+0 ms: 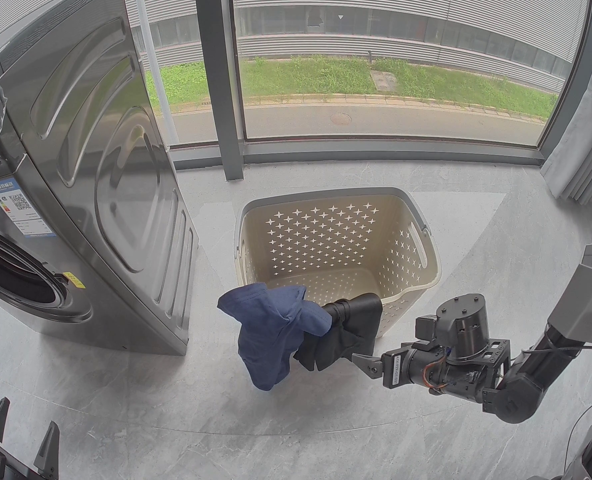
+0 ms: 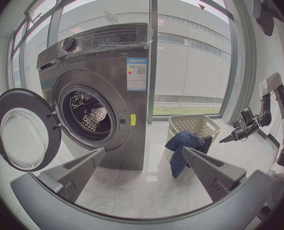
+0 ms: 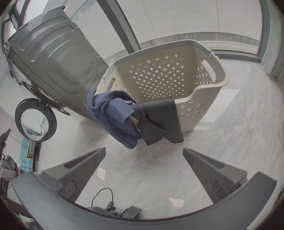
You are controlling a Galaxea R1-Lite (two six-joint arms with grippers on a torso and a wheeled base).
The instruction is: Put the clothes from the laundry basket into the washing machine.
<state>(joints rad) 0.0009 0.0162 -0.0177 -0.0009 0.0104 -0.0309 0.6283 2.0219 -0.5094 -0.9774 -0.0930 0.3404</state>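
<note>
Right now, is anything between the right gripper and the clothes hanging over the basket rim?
Nothing visible. The right gripper, fingers open, faces the dark garment and blue garment draped over the laundry basket's near rim, with only bare floor between them.

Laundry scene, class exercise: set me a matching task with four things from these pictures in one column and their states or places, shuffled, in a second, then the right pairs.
Things
1. washing machine door
2. blue garment
3. black garment
4. right claw

States or places
A. fingers apart, gripping nothing
B. draped over the laundry basket rim, on the side toward the washing machine
C. swung wide open
D. draped over the same rim, on the side toward the right claw

Pairs: 1-C, 2-B, 3-D, 4-A
</note>
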